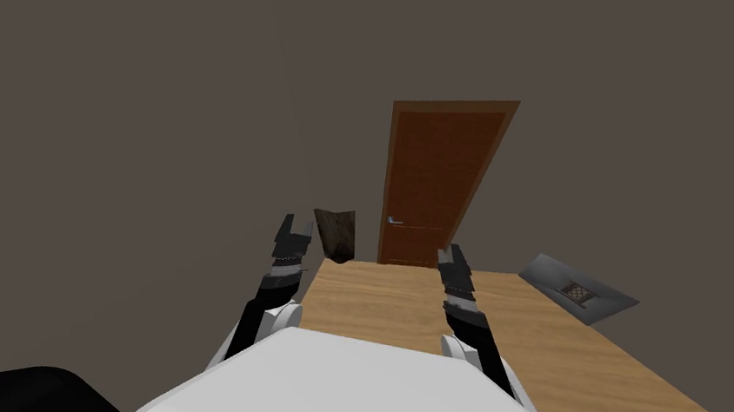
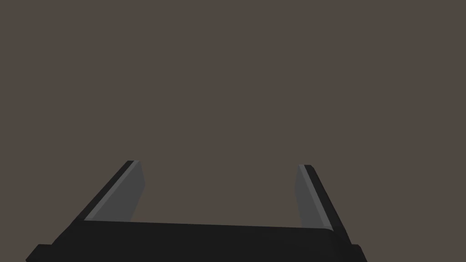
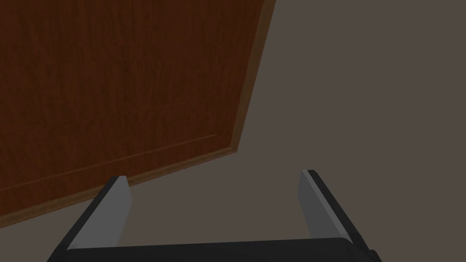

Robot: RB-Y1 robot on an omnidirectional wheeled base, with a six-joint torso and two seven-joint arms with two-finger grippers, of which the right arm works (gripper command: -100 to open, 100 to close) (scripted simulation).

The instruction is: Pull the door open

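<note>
grey-brown walls [image 1: 150,102], brown door [image 1: 434,181] ahead; left claw [image 2: 218,163], right claw [image 3: 214,175] both wide.

Brown object [image 1: 335,233] and grey panel [image 1: 578,292] flank wooden table [image 1: 397,303].

Both your arms reach forward side by side, well apart, each dark forearm rising from a white joint beside the chest and leaning slightly inward toward the other. Your left claw [image 1: 295,225] points up and ahead; seen from its own wrist, its two grey fingers [image 2: 123,193] are spread wide and free. Your right claw [image 1: 449,255] sits at about the same height, a touch lower, and its fingers [image 3: 113,209] likewise stand parted, blades straight and level with each other.
</note>
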